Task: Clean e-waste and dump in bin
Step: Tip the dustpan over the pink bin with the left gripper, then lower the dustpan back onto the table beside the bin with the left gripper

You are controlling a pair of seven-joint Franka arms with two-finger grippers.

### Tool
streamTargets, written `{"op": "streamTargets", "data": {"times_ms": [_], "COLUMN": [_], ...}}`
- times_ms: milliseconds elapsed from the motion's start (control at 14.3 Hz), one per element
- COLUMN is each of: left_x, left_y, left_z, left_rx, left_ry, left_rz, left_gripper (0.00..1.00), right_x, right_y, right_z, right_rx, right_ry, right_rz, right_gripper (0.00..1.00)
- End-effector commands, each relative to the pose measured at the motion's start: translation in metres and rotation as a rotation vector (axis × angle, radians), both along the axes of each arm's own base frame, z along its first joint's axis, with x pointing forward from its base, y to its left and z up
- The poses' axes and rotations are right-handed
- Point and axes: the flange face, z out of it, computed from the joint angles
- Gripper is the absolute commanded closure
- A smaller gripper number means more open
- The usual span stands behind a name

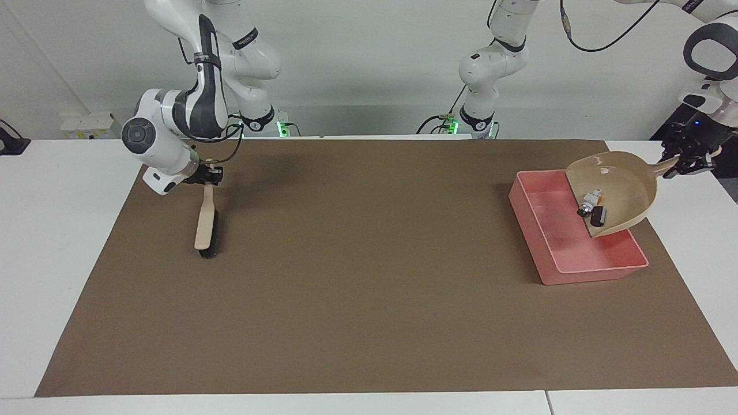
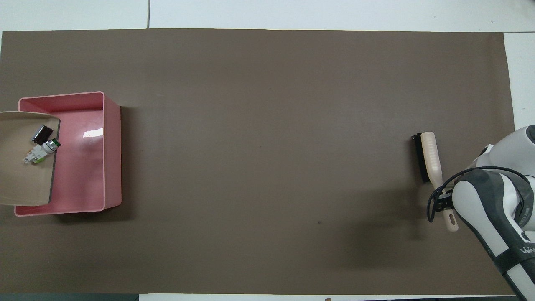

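Note:
My left gripper [image 1: 684, 163] is shut on the handle of a beige dustpan [image 1: 625, 184], which it holds tilted steeply over the pink bin [image 1: 594, 274], lip down. The e-waste lies at the dustpan's lip: a white part [image 1: 588, 202] with a green end and a dark block [image 1: 598, 216] beside it. From overhead the dustpan [image 2: 21, 175] covers one end of the bin [image 2: 112, 159], with the white part [image 2: 39, 152] and the dark block [image 2: 42, 133] at its edge. My right gripper [image 1: 207, 175] is shut on the handle of a brush [image 1: 206, 225].
A brown mat [image 1: 369, 300] covers the table, with white table edges around it. The brush [image 2: 429, 161] hangs bristle end down at the mat, toward the right arm's end. The bin stands toward the left arm's end.

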Motion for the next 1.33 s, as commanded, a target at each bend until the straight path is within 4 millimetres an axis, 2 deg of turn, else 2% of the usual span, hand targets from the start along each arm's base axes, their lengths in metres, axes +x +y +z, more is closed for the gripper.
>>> {"op": "streamTargets", "data": {"times_ms": [0,70,140,209,349,628,698,767,977,1186,1256], "left_x": [0.004,0.004,0.003,0.002,-0.001,0.001,0.005,0.012,0.008,0.003,0.005], "left_y": [-0.004,-0.007,-0.008,-0.01,-0.015,-0.05,-0.07,-0.1,-0.173,-0.256,-0.275], "left_z": [0.023,0.027,0.027,0.032,0.039,0.037,0.038,0.034,0.015,-0.028,-0.044], "left_rx": [0.064,0.079,0.077,0.068,0.034,-0.121,-0.137,-0.145,-0.195,-0.22,-0.22], "left_ry": [0.005,0.004,0.008,0.016,0.032,0.031,0.035,0.046,0.065,0.065,0.068], "left_rz": [0.013,0.007,0.004,0.006,0.001,-0.028,-0.061,-0.105,-0.09,-0.11,-0.075], "left_gripper": [0.98,0.98,0.98,0.98,0.99,1.0,1.0,1.0,0.99,0.99,0.99], "right_x": [-0.002,-0.002,-0.001,0.0,0.008,0.028,0.032,0.037,0.059,0.068,0.069], "right_y": [0.0,0.0,0.0,0.0,0.016,0.032,0.032,0.031,0.039,0.038,0.038], "right_z": [0.001,0.001,0.002,0.004,0.012,0.056,0.068,0.086,0.133,0.182,0.197], "right_rx": [-0.024,-0.023,-0.02,-0.02,-0.023,-0.016,-0.014,-0.015,-0.024,-0.036,-0.039], "right_ry": [-0.008,-0.004,-0.005,-0.007,-0.016,-0.021,-0.029,-0.048,-0.148,-0.25,-0.282], "right_rz": [-0.003,-0.002,0.005,0.008,0.041,0.057,0.056,0.054,0.068,0.065,0.065], "right_gripper": [0.68,0.46,0.05,0.0,0.0,0.0,0.0,0.0,0.0,0.0,0.0]}}
